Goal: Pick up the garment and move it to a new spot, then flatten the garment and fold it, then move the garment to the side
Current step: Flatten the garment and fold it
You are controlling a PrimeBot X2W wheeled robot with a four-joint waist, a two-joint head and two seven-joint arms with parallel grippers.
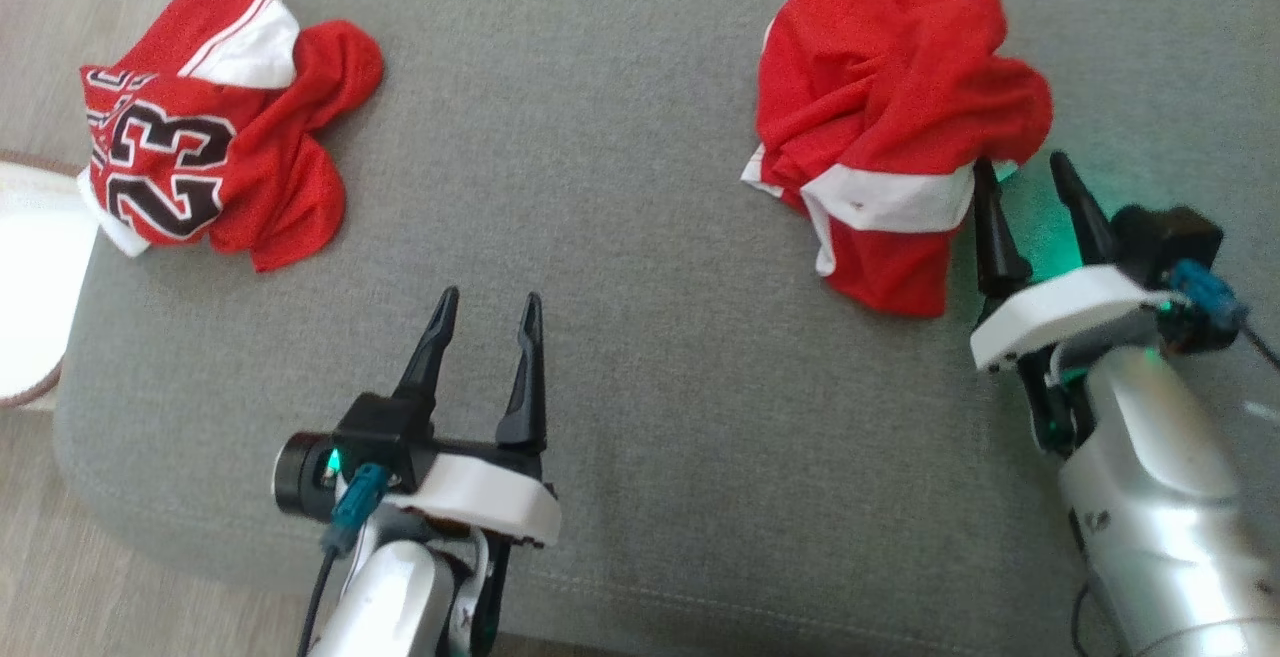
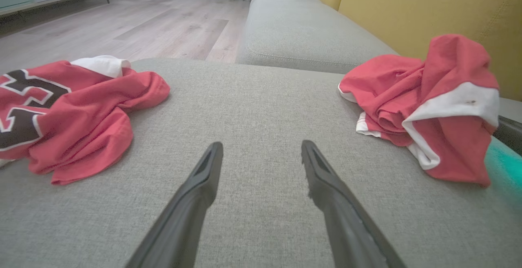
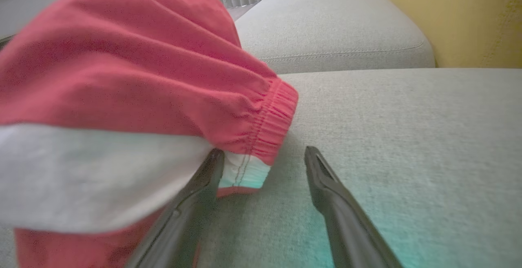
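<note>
Two crumpled red garments lie on the grey sofa cushion [image 1: 640, 187]. A red garment with white bands [image 1: 890, 127] [image 2: 428, 105] [image 3: 122, 88] is bunched at the right. A red jersey printed "23" [image 1: 200, 147] [image 2: 61, 113] sits at the left edge. My right gripper [image 1: 1025, 177] [image 3: 263, 158] is open at the right garment's lower right corner, its left finger touching the cloth's edge and its right finger over bare cushion. My left gripper [image 1: 488, 307] [image 2: 261, 149] hovers open over bare cushion between the two garments, holding nothing.
The cushion's left edge drops to a wood floor [image 1: 60, 7], with a pale rug [image 1: 30, 277] beside it. A yellow backrest [image 2: 428, 7] runs behind the cushion. A second grey cushion [image 2: 297, 27] continues beyond.
</note>
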